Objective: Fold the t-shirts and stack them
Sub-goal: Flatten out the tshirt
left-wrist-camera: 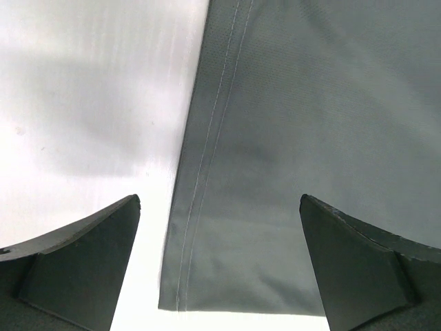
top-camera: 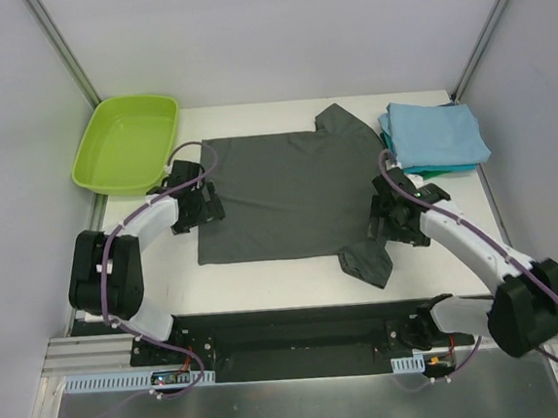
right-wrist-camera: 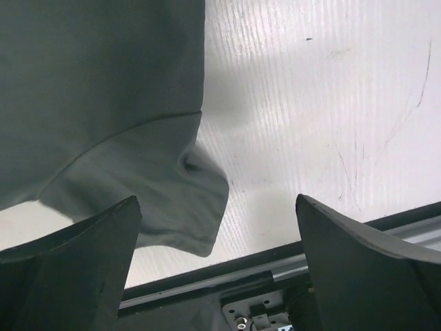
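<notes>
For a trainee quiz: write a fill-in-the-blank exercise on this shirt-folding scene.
The grey t-shirt lies spread flat on the ____ table.
The tub at the far left is lime ____.
The folded light blue t-shirt sits atop a ____ one.
The left tool and right tool are both ____.
Missing: white; green; teal; open.

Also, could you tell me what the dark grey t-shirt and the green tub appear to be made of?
The dark grey t-shirt looks like matte knit cloth: fine texture and a double-stitched hem show. The green tub looks like smooth moulded plastic, judging by its even sheen.
</notes>
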`<state>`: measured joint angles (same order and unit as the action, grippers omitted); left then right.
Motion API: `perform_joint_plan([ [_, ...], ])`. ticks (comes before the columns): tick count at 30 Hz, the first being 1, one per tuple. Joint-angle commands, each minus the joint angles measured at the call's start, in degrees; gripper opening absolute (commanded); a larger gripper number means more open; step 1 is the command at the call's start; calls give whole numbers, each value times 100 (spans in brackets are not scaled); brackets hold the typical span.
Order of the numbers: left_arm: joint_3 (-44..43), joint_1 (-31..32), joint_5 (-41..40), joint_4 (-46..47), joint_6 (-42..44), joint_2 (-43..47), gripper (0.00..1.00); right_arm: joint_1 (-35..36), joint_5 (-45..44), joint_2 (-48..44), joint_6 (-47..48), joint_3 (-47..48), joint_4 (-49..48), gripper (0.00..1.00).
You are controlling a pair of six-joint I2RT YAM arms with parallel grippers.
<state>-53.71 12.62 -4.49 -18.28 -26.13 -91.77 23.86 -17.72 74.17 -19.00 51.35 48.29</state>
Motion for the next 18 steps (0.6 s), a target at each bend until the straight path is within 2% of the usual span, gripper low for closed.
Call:
perform_joint_plan([
  [1, 97, -58, -279, -394, -365, 1193, 99, -21, -136, -1262, -261, -396, -117, 96],
  [5, 632, -58, -737, -922, -1121, 2064, 99, -30, 65, -2343, -578, -1161, -767, 96],
  [10, 1748, -58, -456, -967, -1815, 2926, 98, -57, 268, -3312, -736, -1759, -1050, 96],
  [13, 2101, -58, -263, -940, -2158, 3007, 87, -57, 488, -3541, -692, -2041, -1138, 96],
  [18, 2304, -58, 27, -537, -2502, 2647, 74, -57, 672, -3506, -675, -2305, -1305, 96],
])
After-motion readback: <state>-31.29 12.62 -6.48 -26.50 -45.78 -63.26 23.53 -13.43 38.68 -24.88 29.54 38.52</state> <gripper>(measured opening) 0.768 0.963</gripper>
